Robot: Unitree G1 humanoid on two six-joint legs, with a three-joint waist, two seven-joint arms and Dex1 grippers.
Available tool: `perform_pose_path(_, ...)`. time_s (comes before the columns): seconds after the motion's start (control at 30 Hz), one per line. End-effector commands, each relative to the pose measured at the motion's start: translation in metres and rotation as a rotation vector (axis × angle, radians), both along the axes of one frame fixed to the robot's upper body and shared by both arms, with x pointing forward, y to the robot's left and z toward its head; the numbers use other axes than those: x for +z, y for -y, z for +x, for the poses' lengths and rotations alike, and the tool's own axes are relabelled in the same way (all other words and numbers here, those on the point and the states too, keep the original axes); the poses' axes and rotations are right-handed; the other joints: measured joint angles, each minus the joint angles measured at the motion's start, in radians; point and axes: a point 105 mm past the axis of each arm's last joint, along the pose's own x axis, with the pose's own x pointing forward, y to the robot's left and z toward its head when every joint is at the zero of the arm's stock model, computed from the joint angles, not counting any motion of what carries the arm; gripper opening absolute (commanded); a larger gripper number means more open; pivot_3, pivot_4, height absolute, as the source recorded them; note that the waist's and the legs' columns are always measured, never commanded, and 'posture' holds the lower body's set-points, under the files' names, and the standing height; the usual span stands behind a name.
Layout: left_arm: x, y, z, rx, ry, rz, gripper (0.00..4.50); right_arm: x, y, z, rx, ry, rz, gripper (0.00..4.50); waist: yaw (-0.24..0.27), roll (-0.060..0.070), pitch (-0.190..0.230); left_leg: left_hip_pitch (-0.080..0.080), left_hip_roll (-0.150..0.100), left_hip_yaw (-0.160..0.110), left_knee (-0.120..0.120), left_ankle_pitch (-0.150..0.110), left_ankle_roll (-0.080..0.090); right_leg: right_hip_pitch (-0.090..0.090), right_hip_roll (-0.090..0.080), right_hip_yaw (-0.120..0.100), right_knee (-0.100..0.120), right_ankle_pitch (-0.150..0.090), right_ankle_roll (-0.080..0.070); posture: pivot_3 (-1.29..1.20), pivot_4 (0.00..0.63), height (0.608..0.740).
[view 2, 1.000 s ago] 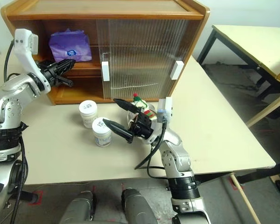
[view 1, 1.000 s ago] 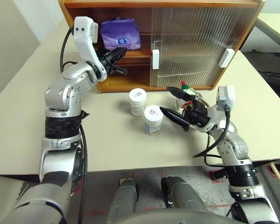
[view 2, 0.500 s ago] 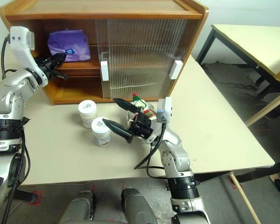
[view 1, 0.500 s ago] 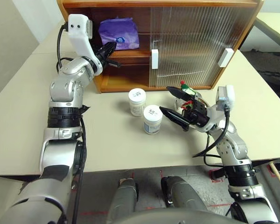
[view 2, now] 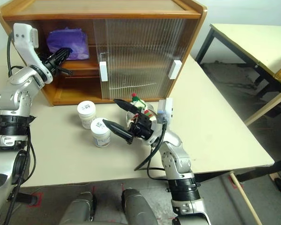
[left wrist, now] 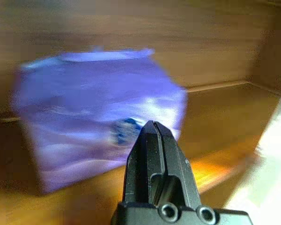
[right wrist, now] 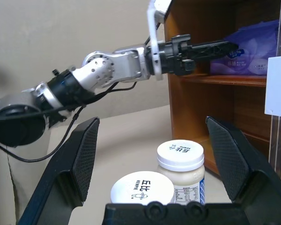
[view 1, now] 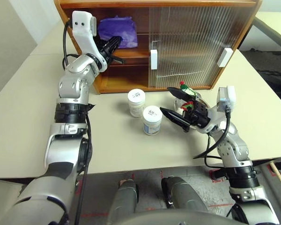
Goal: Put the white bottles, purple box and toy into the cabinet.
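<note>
Left pincer [view 1: 116, 41] now against purple box [view 1: 117, 30]

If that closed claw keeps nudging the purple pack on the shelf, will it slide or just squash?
The purple box looks soft and crinkled, so it would probably dent first, then slide. The left gripper is shut and narrow, likelier to poke in than push evenly.

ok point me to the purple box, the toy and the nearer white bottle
purple box [view 1: 117, 29], left eye view, on its front face
toy [view 1: 187, 90], left eye view, on its striped hat
nearer white bottle [view 1: 152, 113], left eye view, on its lid
</note>
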Motion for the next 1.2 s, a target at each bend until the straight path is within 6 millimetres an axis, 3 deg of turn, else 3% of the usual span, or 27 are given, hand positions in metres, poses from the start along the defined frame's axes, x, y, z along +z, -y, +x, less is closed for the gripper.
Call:
perform_pose_path(0.03, -0.007, -0.003, -0.023, -0.067, -0.021, -0.028, 0.64, -0.001, 0.0, -0.002, 0.0, 0.002, -0.012, 4.5, -0.006, 0.0, 0.0, 0.0, 0.0, 0.0, 0.0, 0.0, 0.0, 0.0, 0.0, 0.0, 0.0, 0.0, 0.0, -0.16, 0.093, 0.74)
perform_pose_path(0.2, -0.012, 0.003, -0.082, -0.304, 0.047, -0.001, 2.32, -0.002, 0.004, 0.001, -0.005, -0.004, -0.027, 4.5, -0.014, 0.0, 0.0, 0.0, 0.001, 0.0, -0.001, 0.0, -0.001, -0.001, 0.0, 0.0, 0.001, -0.001, -0.001, -0.15, 0.102, 0.74)
perform_pose_path(0.4, -0.072, -0.051, -0.125, -0.25, -0.211, 0.063, 4.43, -0.001, 0.013, 0.009, -0.065, 0.033, -0.051, 4.5, -0.018, 0.001, -0.001, 0.003, 0.002, 0.0, -0.004, 0.0, -0.001, -0.001, 0.0, 0.0, 0.003, -0.006, 0.001, -0.15, 0.106, 0.74)
perform_pose_path(0.53, -0.106, -0.07, -0.149, -0.221, -0.37, 0.123, 4.48, 0.0, 0.012, 0.014, -0.14, 0.094, -0.067, 4.5, -0.017, 0.003, -0.002, 0.003, 0.003, -0.002, -0.009, -0.001, -0.003, -0.006, 0.0, 0.0, 0.004, -0.006, -0.002, -0.15, 0.104, 0.74)
perform_pose_path(0.63, -0.121, -0.074, -0.158, -0.206, -0.417, 0.139, 4.48, 0.001, 0.007, 0.015, -0.169, 0.121, -0.065, 4.5, -0.014, 0.004, -0.003, 0.002, 0.004, -0.005, -0.01, -0.003, -0.007, -0.015, 0.0, 0.0, 0.005, -0.001, -0.015, -0.15, 0.101, 0.74)
perform_pose_path(0.7, -0.131, -0.073, -0.16, -0.206, -0.441, 0.167, 4.48, 0.0, 0.006, 0.016, -0.18, 0.132, -0.068, 4.5, -0.014, 0.006, -0.005, -0.002, 0.004, -0.005, -0.011, -0.004, -0.008, -0.018, 0.0, 0.0, 0.005, -0.001, -0.016, -0.15, 0.1, 0.74)
perform_pose_path(0.83, -0.147, -0.068, -0.154, -0.18, -0.447, 0.244, 4.48, -0.001, 0.005, 0.016, -0.174, 0.135, -0.072, 4.5, -0.015, 0.01, -0.008, -0.008, 0.005, -0.005, -0.01, -0.004, -0.008, -0.021, 0.001, 0.0, 0.005, -0.001, -0.017, -0.15, 0.098, 0.74)
perform_pose_path(0.97, -0.149, -0.054, -0.133, -0.123, -0.388, 0.17, 4.48, -0.007, 0.005, 0.011, -0.138, 0.121, -0.104, 4.5, -0.011, 0.011, -0.009, -0.009, 0.006, -0.004, -0.01, -0.004, -0.007, -0.021, 0.001, -0.001, 0.005, -0.001, -0.017, -0.16, 0.092, 0.74)
perform_pose_path(1.2, -0.162, -0.04, -0.12, -0.085, -0.376, 0.129, 4.48, -0.009, 0.017, 0.012, -0.141, 0.108, -0.116, 4.5, -0.023, 0.01, -0.01, -0.009, 0.006, -0.003, -0.009, -0.003, -0.006, -0.02, 0.002, 0.0, 0.005, 0.0, -0.016, -0.17, 0.089, 0.74)
